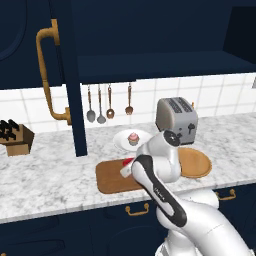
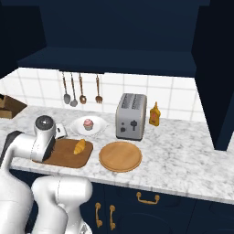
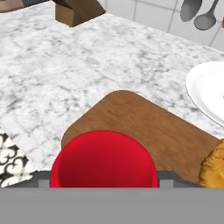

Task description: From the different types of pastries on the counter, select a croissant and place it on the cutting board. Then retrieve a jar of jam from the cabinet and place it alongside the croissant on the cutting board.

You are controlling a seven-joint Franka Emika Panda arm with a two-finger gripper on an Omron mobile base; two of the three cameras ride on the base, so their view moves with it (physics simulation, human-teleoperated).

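Observation:
The jar of jam's red lid (image 3: 104, 164) sits at the bottom of the hand view, close up and low over the near left part of the cutting board (image 3: 144, 122). My gripper (image 1: 126, 168) looks shut on the jar (image 1: 128, 162); the lid hides the fingertips. The golden croissant (image 2: 80, 146) lies on the cutting board (image 2: 68, 157) just right of the gripper (image 2: 61, 133), and its edge shows as the croissant (image 3: 214, 168) at the lower right. The pink cupcake (image 2: 88, 124) stays on its white plate (image 2: 99, 126). The cabinet door (image 1: 75, 75) stands open with its brass handle (image 1: 46, 75).
A round wooden plate (image 2: 120, 156) lies right of the board, with the toaster (image 2: 131, 116) and a yellow bottle (image 2: 154, 114) behind it. A knife block (image 1: 15, 137) stands at the far left. Utensils (image 1: 100, 105) hang on the tiled wall.

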